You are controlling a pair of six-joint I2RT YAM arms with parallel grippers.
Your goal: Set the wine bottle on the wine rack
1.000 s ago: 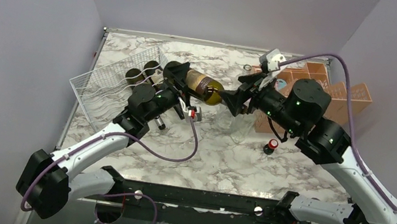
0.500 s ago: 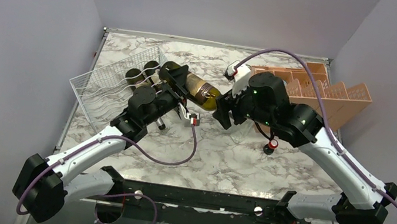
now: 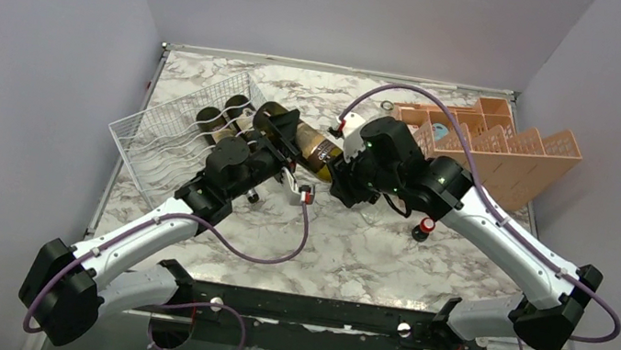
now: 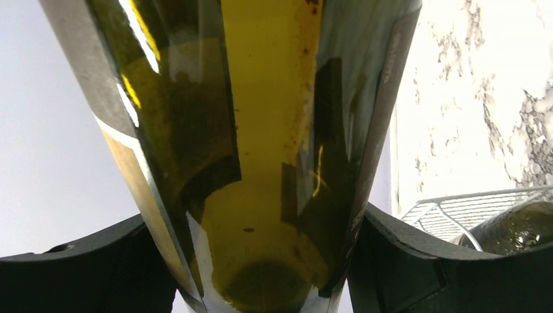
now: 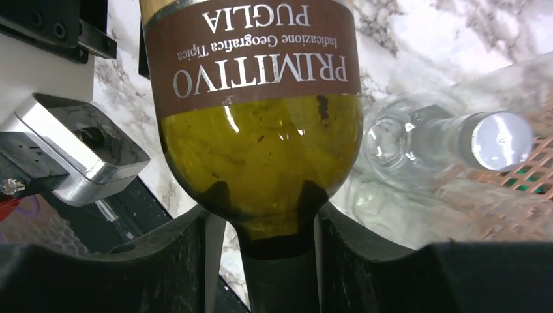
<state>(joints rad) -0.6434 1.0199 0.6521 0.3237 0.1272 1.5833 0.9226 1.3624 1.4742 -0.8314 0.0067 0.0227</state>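
The wine bottle (image 3: 304, 142) is dark green-yellow glass with a brown label and lies tilted in the air, base toward the white wire wine rack (image 3: 166, 137). My left gripper (image 3: 278, 136) is shut on its body; the glass fills the left wrist view (image 4: 261, 130) between the fingers (image 4: 404, 261). My right gripper (image 3: 343, 169) is closing round its neck, and the right wrist view shows the shoulder and label (image 5: 261, 150) above the fingers (image 5: 365, 261). The bottle's base hangs just off the rack's right end.
Two dark bottles (image 3: 221, 115) lie in the rack; one shows in the left wrist view (image 4: 522, 228). An orange divided crate (image 3: 497, 143) stands at the back right. A small red-capped bottle (image 3: 423, 226) stands on the marble. Clear glass bottles (image 5: 443, 140) lie under the right gripper.
The left arm has turned the bottle a little. The right arm has turned its gripper, its wrist now lower and nearer the table's middle.
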